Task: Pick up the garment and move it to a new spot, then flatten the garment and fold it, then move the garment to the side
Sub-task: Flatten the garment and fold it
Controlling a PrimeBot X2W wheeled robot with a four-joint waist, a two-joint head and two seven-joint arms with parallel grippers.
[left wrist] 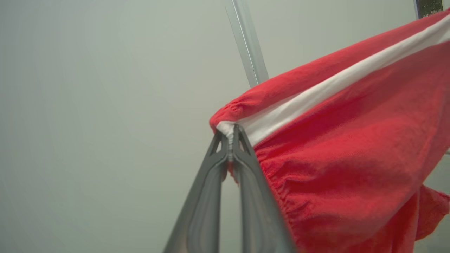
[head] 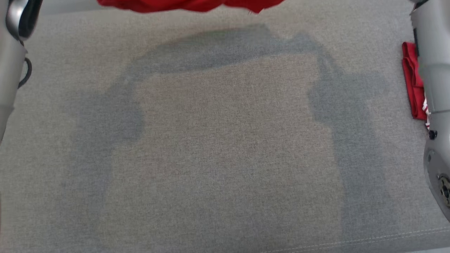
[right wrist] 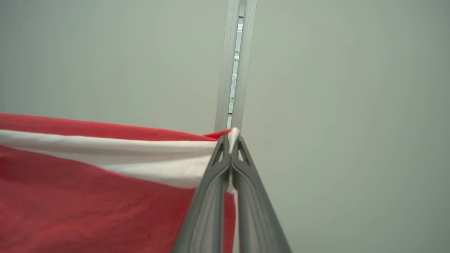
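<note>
head view first: the garment (head: 190,5) is a strip of red right at twelve o'clock, cut off by the top edge. under it the grey fabric surface (head: 225,158) spreads wide, and a broad shadow (head: 218,49) arcs across it from nine o'clock, up through twelve and down toward four. the pale left forearm (head: 12,59) comes in at ten o'clock, and the right forearm (head: 430,88) runs down the edge at three o'clock. tucked just beside that right forearm lies a folded red cloth (head: 411,80) with a touch of white at its lower end, resting on the surface.

over to the left wrist view: the left gripper (left wrist: 230,133) has its two fingers pressed together on the garment's corner, pinching the end of a white band (left wrist: 334,84). the red fabric (left wrist: 344,151) billows away toward three and four o'clock, gathered along the edge next to the fingers. behind it is a pale wall (left wrist: 88,105), with a metal rail (left wrist: 248,45) at twelve o'clock.

right wrist view now: the right gripper (right wrist: 232,137) is clamped on the other corner, a nub of white poking out between the tips. the white band (right wrist: 123,154) and the red cloth (right wrist: 88,203) stretch off toward nine o'clock and sag to seven. the rail (right wrist: 235,63) stands straight up at twelve o'clock against the same pale wall (right wrist: 351,105).
</note>
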